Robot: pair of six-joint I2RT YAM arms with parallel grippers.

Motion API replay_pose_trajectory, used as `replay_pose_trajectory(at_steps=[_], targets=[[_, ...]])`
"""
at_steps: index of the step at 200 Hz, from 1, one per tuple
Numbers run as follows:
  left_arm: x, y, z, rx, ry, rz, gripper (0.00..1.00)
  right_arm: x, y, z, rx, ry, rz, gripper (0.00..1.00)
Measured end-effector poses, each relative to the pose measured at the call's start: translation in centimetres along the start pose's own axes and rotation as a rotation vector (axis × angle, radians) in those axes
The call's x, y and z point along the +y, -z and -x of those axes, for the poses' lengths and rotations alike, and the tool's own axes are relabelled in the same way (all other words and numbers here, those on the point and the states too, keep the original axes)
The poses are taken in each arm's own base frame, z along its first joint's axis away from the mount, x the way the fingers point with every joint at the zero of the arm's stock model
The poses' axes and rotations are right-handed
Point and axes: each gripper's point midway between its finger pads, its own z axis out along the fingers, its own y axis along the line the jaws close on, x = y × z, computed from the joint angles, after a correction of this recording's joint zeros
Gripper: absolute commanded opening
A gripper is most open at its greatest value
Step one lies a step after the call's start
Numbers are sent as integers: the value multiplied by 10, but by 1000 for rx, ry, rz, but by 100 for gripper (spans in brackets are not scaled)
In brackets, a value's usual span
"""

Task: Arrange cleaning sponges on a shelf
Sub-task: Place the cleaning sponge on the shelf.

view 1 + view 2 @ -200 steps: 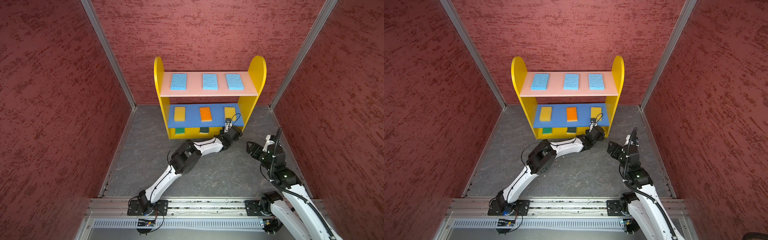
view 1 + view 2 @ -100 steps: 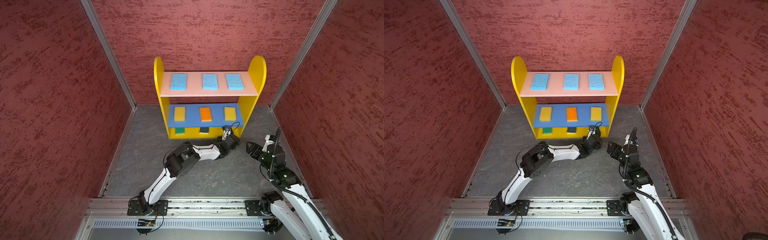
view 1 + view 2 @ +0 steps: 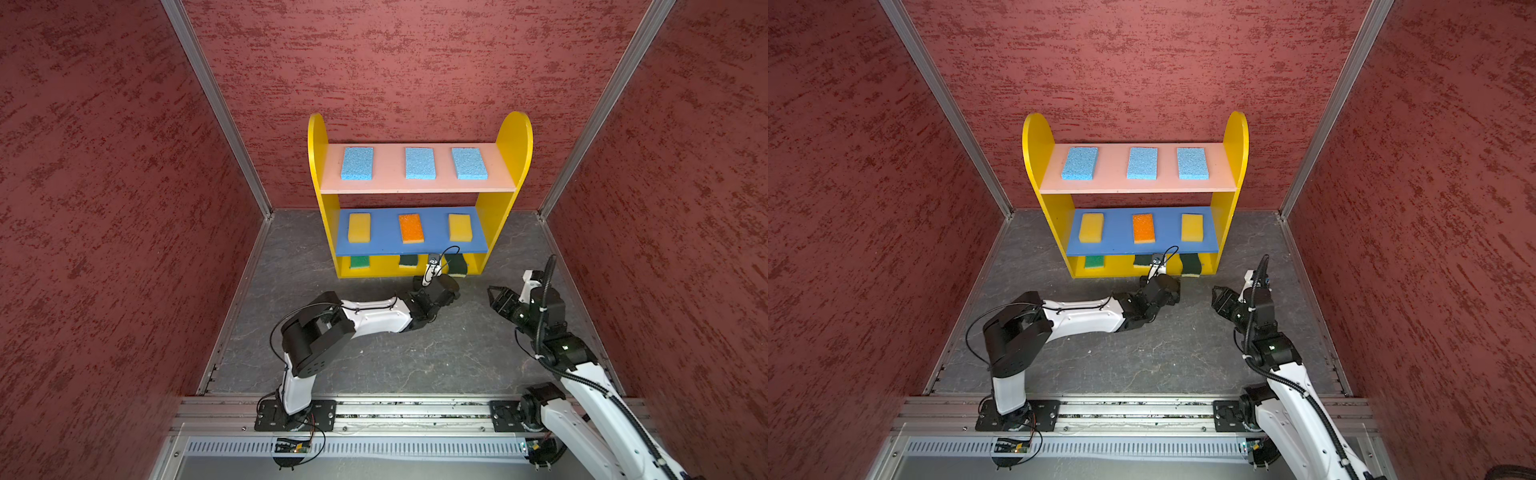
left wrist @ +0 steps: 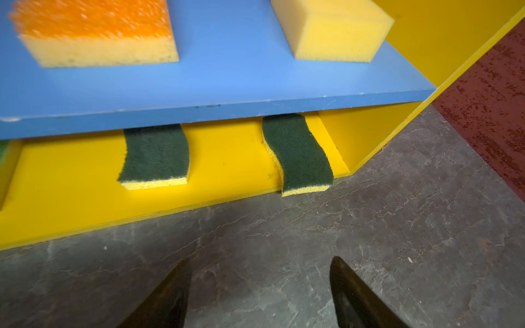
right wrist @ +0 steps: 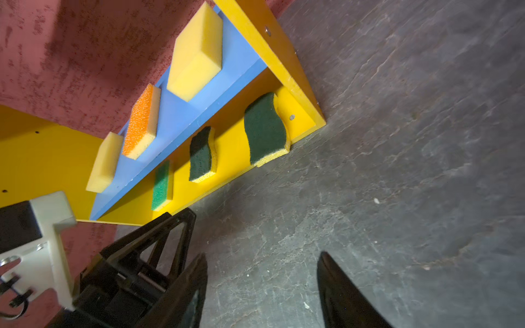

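The shelf stands on the grey surface against the back wall. Pink board: three blue sponges lie flat in a row, well apart. Blue board: left yellow sponge, orange sponge, right yellow sponge, apart from one another. Yellow base: green sponge at the left, middle dark sponge wholly on the base, right dark sponge just beside the side panel, its near end overhanging the base's front edge. The left hand is open and empty, low over the surface just in front of the base. The right hand is on its right, near the shelf's right front corner but apart from it; its fingers stand apart with nothing between them
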Motion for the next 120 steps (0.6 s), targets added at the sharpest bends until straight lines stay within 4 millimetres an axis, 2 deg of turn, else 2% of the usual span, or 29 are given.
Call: replay_pose_trajectory(at_steps=[24,53,77,120], targets=[[16,19,-2,19,-16,19,76,-4,-2,-10,14,-81,20,57],[30,36,1,53,-37,47,76,2,-4,-11,-14,-199,91,53],[44,55,4,57,-38,48,76,-1,-11,-24,-2,-286,123,50],[80,80,6,68,12,55,76,3,-29,-39,33,-394,172,32]])
